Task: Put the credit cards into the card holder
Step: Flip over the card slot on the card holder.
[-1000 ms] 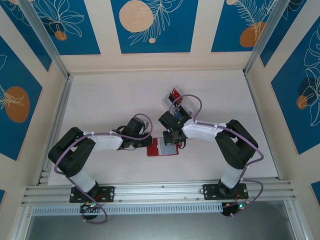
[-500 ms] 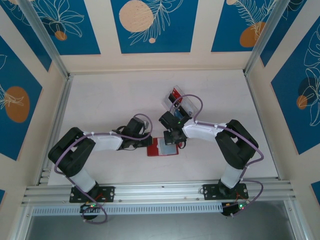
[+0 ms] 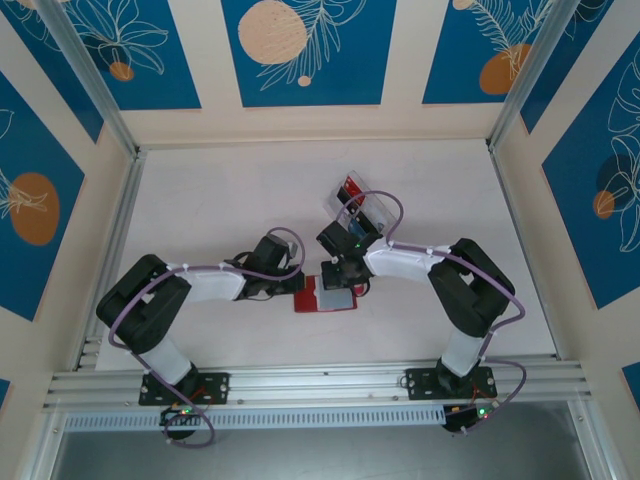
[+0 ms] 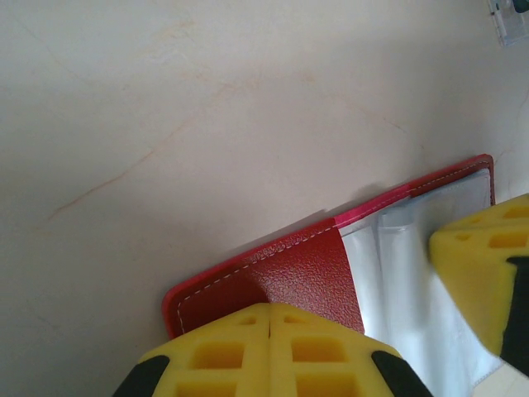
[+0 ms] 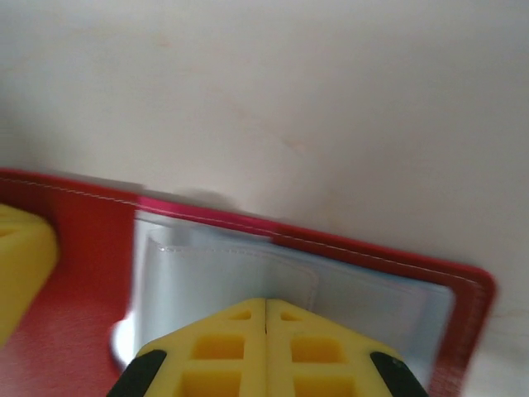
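Note:
The card holder (image 3: 326, 296) lies open on the table, red with a pale grey inside. My left gripper (image 4: 270, 308) is shut, its tips resting on the holder's red flap (image 4: 289, 273). My right gripper (image 5: 266, 302) is also shut, its tips on the shiny grey pocket side (image 5: 240, 269). In the top view the left gripper (image 3: 301, 283) is at the holder's left edge and the right gripper (image 3: 338, 278) at its far edge. The credit cards (image 3: 352, 189) sit in a clear tray further back, a red one showing. Neither gripper holds a card.
The clear plastic tray (image 3: 375, 212) stands just beyond the right wrist, and its corner (image 4: 514, 18) shows in the left wrist view. Aluminium rails (image 3: 110, 250) border the table on the left, right and near sides. Bare tabletop (image 3: 220, 200) lies at the far left.
The right gripper has shifted slightly to the left over the holder, and more of the grey inside shows. The left arm has stayed put.

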You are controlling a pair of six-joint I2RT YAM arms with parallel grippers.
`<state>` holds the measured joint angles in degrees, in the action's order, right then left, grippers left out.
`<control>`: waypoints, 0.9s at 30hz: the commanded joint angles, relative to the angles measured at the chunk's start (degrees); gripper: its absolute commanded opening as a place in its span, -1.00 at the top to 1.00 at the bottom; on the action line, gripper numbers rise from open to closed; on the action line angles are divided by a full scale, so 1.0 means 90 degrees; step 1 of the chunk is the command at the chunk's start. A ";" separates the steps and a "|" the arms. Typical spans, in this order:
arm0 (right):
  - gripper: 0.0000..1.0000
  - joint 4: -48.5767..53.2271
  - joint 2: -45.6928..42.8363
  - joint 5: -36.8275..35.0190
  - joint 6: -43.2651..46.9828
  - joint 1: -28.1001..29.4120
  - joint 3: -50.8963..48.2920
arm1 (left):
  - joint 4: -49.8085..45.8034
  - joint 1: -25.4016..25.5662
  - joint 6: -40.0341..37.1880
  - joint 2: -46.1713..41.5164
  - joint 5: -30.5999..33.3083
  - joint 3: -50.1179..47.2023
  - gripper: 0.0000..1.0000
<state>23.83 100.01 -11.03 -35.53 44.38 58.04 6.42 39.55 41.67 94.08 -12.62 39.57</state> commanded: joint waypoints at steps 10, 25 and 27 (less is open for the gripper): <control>0.98 -0.0728 0.0227 0.1871 -0.0144 -0.0299 -0.0412 | -0.0508 0.0121 -0.0201 -0.0035 -0.0062 -0.0109 0.56; 0.60 -0.1038 0.0579 0.2221 -0.0418 -0.0591 -0.0423 | -0.1152 0.1010 -0.1211 -0.1781 0.0660 -0.0563 -0.03; 0.55 -0.1047 0.0587 0.2249 -0.0436 -0.0595 -0.0409 | -0.1240 0.1214 -0.1344 -0.1816 0.0850 -0.0498 -0.07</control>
<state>13.21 102.61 9.76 -39.03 39.29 54.78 -1.67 48.47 33.34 78.87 -8.80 34.87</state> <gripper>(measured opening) 0.218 0.531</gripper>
